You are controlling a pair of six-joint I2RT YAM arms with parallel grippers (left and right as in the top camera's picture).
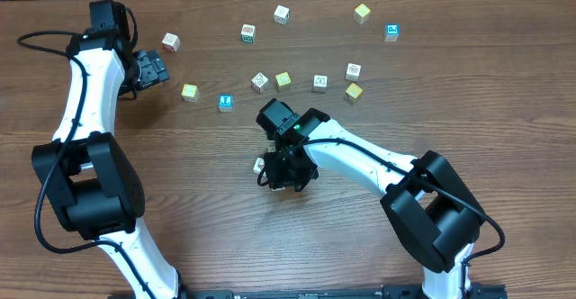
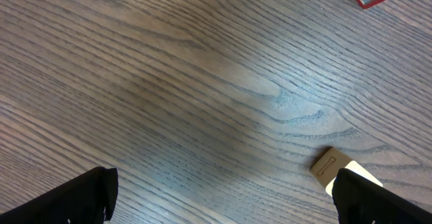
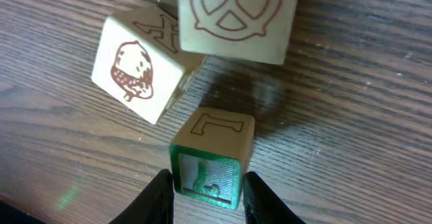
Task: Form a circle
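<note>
The circle is a small group of alphabet cubes under my right gripper (image 1: 286, 168). The right wrist view shows a whitish cube with an acorn (image 3: 138, 65), a whitish cube with a pretzel (image 3: 236, 15) and a green-faced cube (image 3: 210, 160) just apart from them. My right gripper (image 3: 208, 197) is part open around the green-faced cube, one finger on each side. From overhead, only one whitish cube (image 1: 259, 165) peeks out at the gripper's left. My left gripper (image 1: 148, 69) is open at the far left, with bare table between its fingers (image 2: 223, 197).
Several loose cubes lie across the far half of the table, among them a blue-faced one (image 1: 225, 102), another blue-faced one (image 1: 391, 32) and a yellow one (image 1: 189, 92). A tan cube (image 2: 332, 166) sits by my left gripper's right finger.
</note>
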